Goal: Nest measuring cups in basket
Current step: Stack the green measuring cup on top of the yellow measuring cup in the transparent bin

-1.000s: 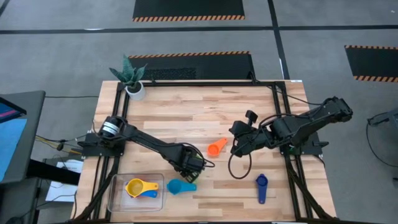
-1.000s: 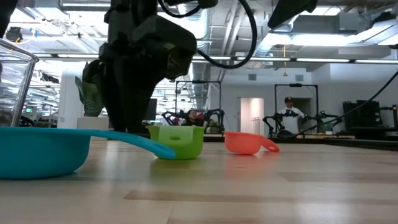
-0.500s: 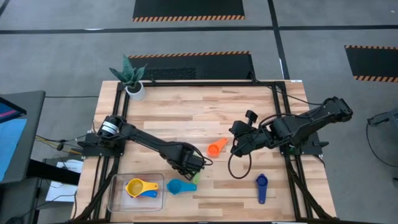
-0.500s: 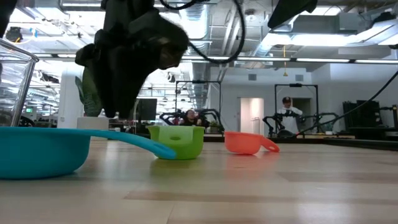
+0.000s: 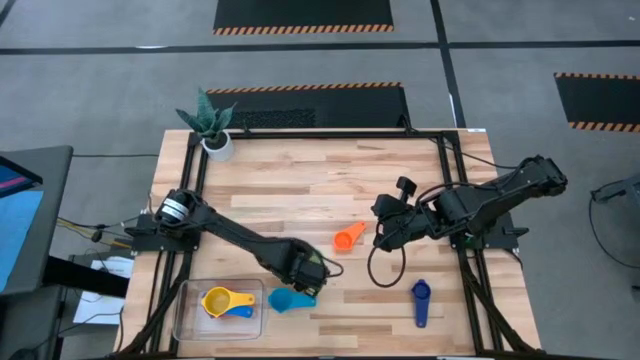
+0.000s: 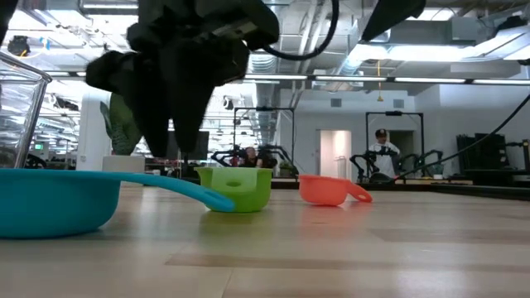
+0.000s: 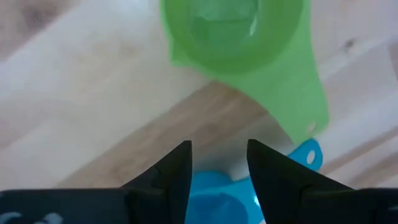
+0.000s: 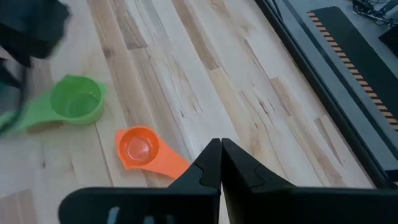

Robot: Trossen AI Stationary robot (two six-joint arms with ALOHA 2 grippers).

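My left gripper [image 7: 217,167] is open and hovers above the table, over the gap between two cups. The green cup [image 7: 239,28] stands upright ahead of the fingers, its handle [image 7: 308,109] running toward the light blue cup [image 7: 214,199], which shows below the fingers. Both rest on their bases in the low view, light blue cup [image 6: 50,203] nearest and green cup [image 6: 236,189] behind. The red-orange cup [image 5: 348,238] lies mid-table and the dark blue cup [image 5: 420,300] near the near edge. The yellow cup [image 5: 220,300] sits over a medium blue cup [image 5: 242,313] in the basket [image 5: 190,318]. My right gripper [image 8: 219,155] is shut, beside the red-orange cup [image 8: 140,148].
A white plant pot [image 5: 216,145] stands at the far left corner. A black cable [image 5: 378,272] hangs in a loop from the right arm, above the table. The basket's clear wall [image 6: 18,108] rises at the low view's left. Bare wood lies across the table's far half.
My left gripper has moved a little toward the near edge, from above the green cup toward the light blue cup, and has turned about as it went. The cups have stayed where they were.
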